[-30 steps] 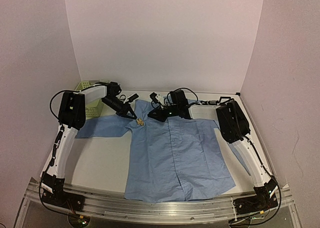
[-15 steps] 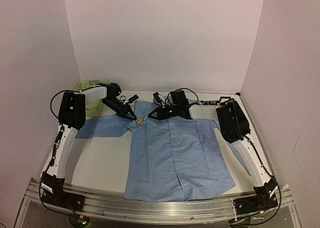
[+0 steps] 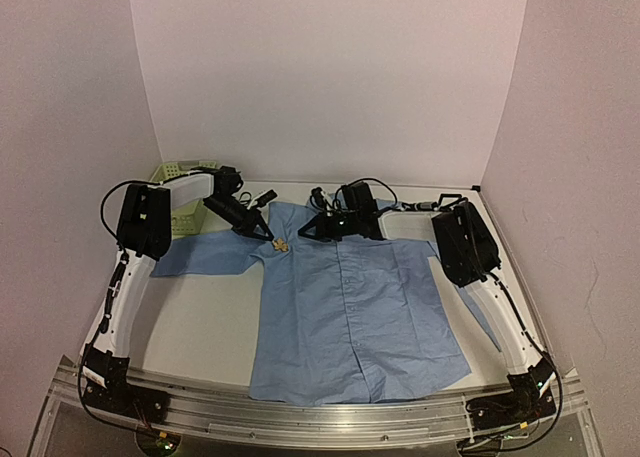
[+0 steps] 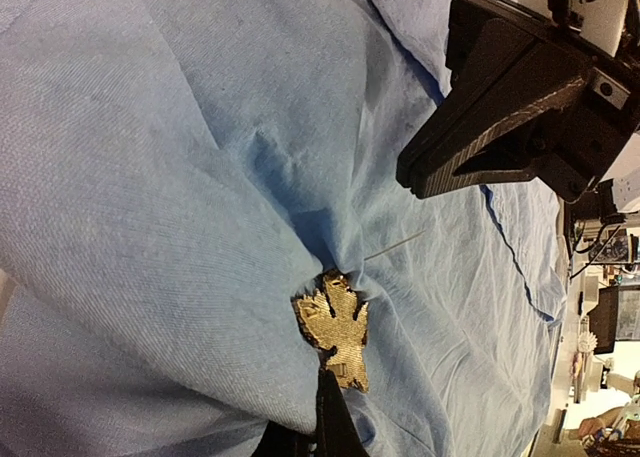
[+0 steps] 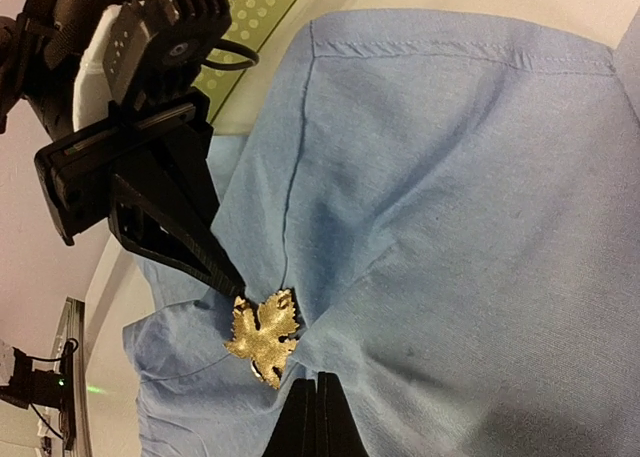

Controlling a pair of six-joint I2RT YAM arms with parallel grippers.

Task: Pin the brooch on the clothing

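**Right jaws close beside the brooch**

The brooch [image 4: 335, 332], a gold leaf, sits on the shirt [image 3: 350, 307] near the shoulder, on the left arm's side. The cloth puckers around it, and a thin pin [image 4: 395, 245] shows just beyond. The left jaws are fully closed, tips touching the brooch's edge; whether they pinch it I cannot tell. The right jaws, partly open a second ago, are now closed on nothing, tips just beside the brooch. The shirt lies spread on the desk [image 3: 200, 317]. The pin looks threaded through, so fastening probably comes next.
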